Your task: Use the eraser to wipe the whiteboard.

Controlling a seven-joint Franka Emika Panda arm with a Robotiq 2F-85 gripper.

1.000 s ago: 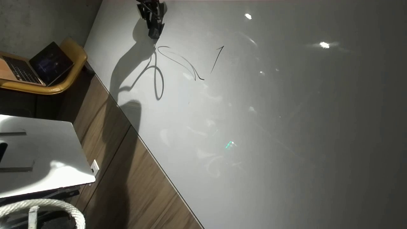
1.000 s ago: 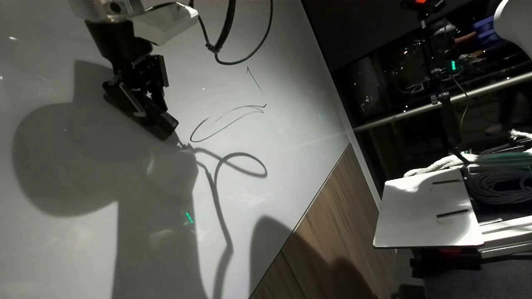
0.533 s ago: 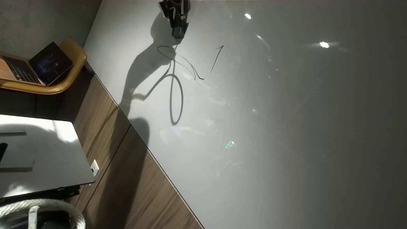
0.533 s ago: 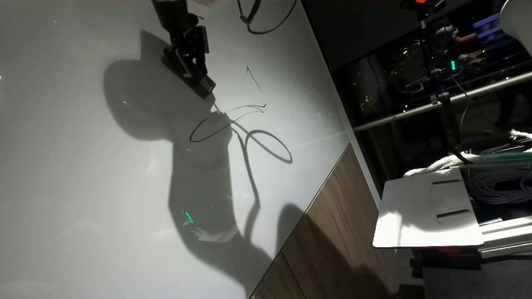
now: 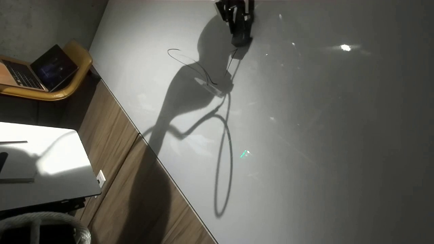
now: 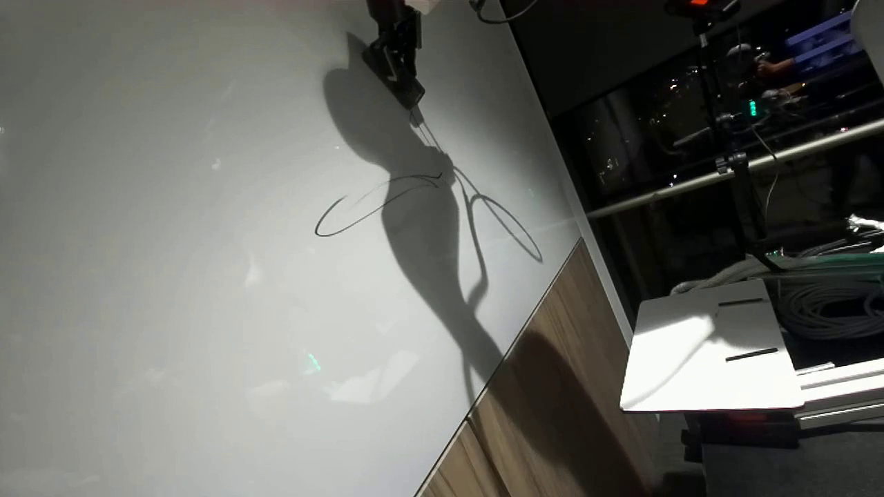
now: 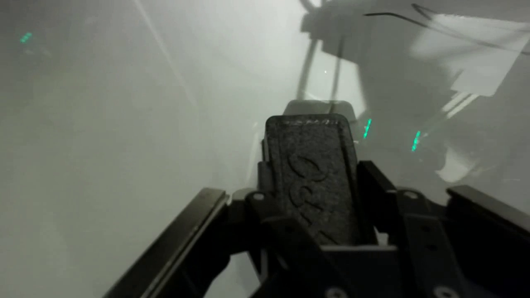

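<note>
The whiteboard (image 5: 305, 142) is a large glossy grey-white panel that fills most of both exterior views (image 6: 173, 290) and lies behind everything in the wrist view (image 7: 103, 136). It bears a thin dark loop (image 5: 185, 63) and a short arrow-like stroke (image 5: 231, 62). My gripper (image 7: 313, 178) is shut on the eraser (image 7: 314, 145), a dark grey oblong block held by its sides and pointing outward. In an exterior view the eraser (image 5: 241, 39) is at the top end of the arrow stroke. Whether it touches the board I cannot tell.
Wood panelling (image 5: 162, 200) borders the board's lower edge. A laptop (image 5: 54, 67) sits on a yellow chair (image 5: 83, 62). A small white tabletop (image 5: 64, 189) also shows in an exterior view (image 6: 677, 373). The arm's shadow and cable shadow fall across the marks.
My gripper has moved right with the eraser, past the loop to the arrow stroke, and upward in an exterior view. The marks look the same. The gripper stays shut on the eraser.
</note>
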